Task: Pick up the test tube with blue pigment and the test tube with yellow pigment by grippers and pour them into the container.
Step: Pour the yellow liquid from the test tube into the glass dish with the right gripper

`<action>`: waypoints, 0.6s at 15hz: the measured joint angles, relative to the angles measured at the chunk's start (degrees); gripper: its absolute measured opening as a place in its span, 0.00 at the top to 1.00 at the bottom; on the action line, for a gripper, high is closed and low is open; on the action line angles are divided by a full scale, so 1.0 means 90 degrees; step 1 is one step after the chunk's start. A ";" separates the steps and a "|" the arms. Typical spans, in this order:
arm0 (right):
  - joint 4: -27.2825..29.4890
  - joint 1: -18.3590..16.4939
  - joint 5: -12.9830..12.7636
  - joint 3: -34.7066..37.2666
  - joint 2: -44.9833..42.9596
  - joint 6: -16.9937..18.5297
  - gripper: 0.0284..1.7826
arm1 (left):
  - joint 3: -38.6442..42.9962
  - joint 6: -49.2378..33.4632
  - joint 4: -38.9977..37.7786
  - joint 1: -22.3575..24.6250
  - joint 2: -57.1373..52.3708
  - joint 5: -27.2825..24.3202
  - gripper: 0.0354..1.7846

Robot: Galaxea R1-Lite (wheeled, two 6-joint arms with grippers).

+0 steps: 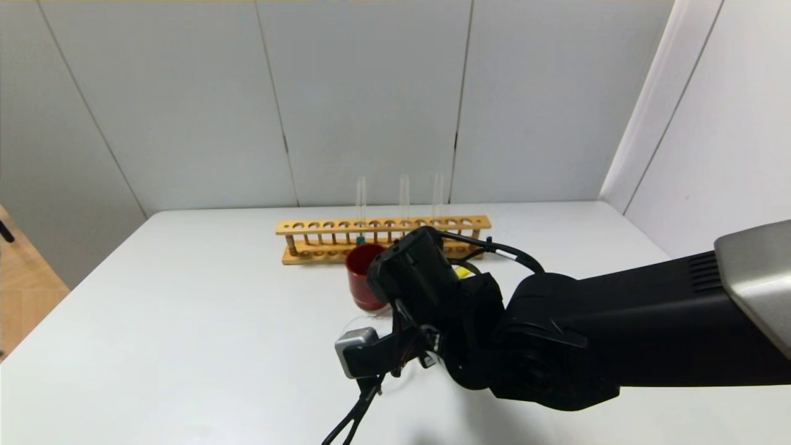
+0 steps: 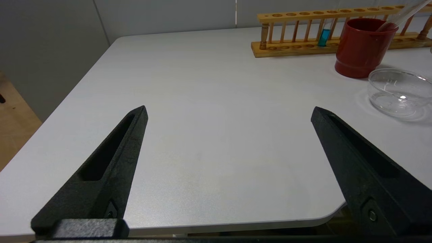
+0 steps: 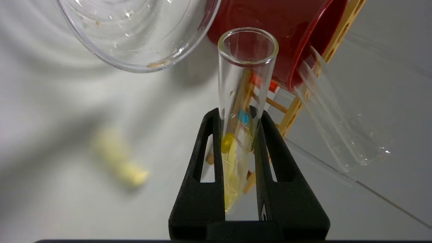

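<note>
My right gripper is shut on the test tube with yellow pigment, and yellow liquid lies in the end between the fingers. The tube's open mouth points at the red cup, beside the container, a clear glass dish. The left wrist view shows a different clear, tilted thing with its end in the cup. The test tube with blue pigment stands in the wooden rack. My left gripper hangs open and empty over the table's front left. In the head view the right arm hides its own fingers.
The red cup stands between the rack and the dish. Two more clear tubes stand upright in the rack. A blurred pale yellow patch shows against the table; I cannot tell what it is. White walls close the back and right.
</note>
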 joint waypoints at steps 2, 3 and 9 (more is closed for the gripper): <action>0.0030 0.0016 -0.0054 -0.0018 0.0027 -0.0085 0.86 | 0.0000 0.0003 0.0000 0.0000 0.0000 -0.0003 0.04; 0.0112 0.0022 -0.0056 -0.0027 0.0035 -0.0092 0.86 | 0.0000 0.0000 0.0000 0.0000 0.0000 0.0000 0.04; 0.0439 0.0026 -0.0233 -0.0134 0.0033 -0.0119 0.86 | 0.0000 0.0003 0.0000 -0.0003 0.0000 0.0000 0.04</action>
